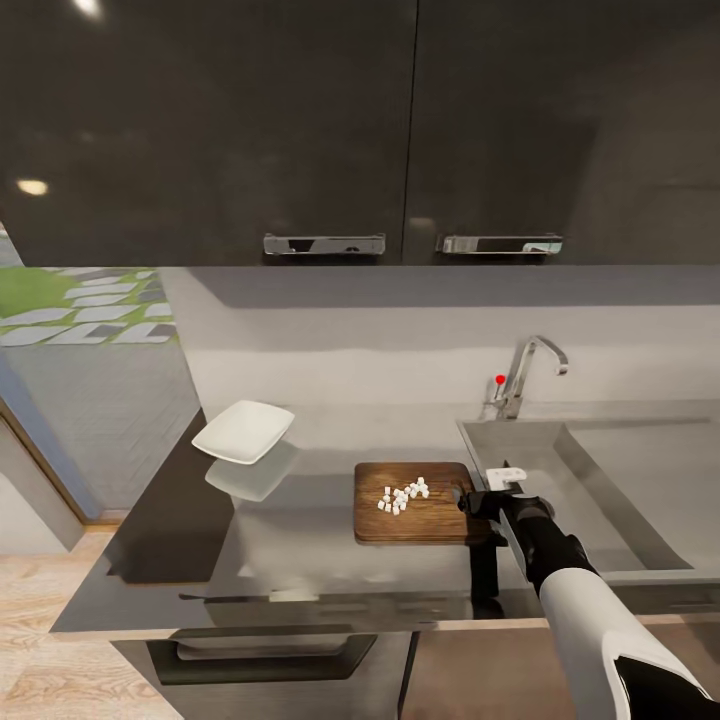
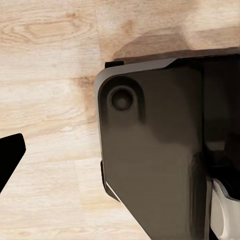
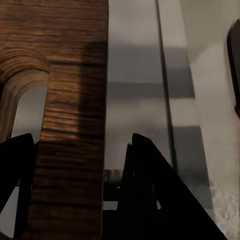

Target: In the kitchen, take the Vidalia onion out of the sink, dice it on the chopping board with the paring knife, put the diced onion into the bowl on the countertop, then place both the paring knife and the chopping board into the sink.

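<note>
The brown chopping board point(image 1: 413, 503) lies on the grey countertop point(image 1: 300, 540), just left of the sink point(image 1: 600, 470). A small heap of white onion dice point(image 1: 402, 496) sits on it. My right gripper point(image 1: 468, 500) is at the board's right end, open. In the right wrist view its fingers point(image 3: 150, 190) straddle the end bar of the chopping board point(image 3: 70, 125) beside the slot hole, with a narrow gap on one side. A dark slim shape with a red bit, seemingly the paring knife point(image 3: 233, 60), lies over the sink side. The white bowl point(image 1: 243, 431) stands at the back left. One finger point(image 2: 10, 157) of my left gripper hangs over the floor.
The chrome faucet point(image 1: 525, 375) with its red dot rises behind the sink. Dark wall cabinets point(image 1: 400, 130) hang overhead. Drawer fronts point(image 1: 270, 650) run below the counter edge. In the left wrist view, my dark base point(image 2: 155, 165) stands on the wooden floor point(image 2: 50, 75).
</note>
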You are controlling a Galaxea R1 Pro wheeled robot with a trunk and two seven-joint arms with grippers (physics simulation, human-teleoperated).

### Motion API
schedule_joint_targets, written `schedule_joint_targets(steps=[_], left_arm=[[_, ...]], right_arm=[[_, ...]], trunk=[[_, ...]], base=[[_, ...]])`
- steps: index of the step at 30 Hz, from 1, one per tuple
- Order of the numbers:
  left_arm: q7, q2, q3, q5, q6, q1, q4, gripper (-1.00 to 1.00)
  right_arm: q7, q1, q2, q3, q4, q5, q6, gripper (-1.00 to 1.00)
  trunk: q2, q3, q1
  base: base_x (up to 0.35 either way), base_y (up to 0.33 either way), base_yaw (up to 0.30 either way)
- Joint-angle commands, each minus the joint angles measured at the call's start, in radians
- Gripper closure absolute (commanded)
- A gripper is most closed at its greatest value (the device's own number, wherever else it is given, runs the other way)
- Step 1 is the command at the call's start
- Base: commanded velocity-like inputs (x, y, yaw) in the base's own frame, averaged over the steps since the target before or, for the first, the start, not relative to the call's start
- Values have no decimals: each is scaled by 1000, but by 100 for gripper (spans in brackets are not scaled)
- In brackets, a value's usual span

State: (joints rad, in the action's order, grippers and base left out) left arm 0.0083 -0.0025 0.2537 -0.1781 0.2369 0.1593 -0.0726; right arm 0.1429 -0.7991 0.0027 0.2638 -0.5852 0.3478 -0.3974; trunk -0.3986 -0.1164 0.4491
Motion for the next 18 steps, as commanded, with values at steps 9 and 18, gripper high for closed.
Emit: schedule_joint_targets(steps=[9,18], left_arm=[[1,-1,9,-7,7,2,-3,-100],[1,-1,9,-7,7,2,-4,-100]], right_arm=[[5,0,2,5,1,31,-5,100],[3,0,3,4,1,31,-5,100]], trunk=[[-1,-3,1],[-1,-3,1]], base=[[0,0,0],[0,0,0]])
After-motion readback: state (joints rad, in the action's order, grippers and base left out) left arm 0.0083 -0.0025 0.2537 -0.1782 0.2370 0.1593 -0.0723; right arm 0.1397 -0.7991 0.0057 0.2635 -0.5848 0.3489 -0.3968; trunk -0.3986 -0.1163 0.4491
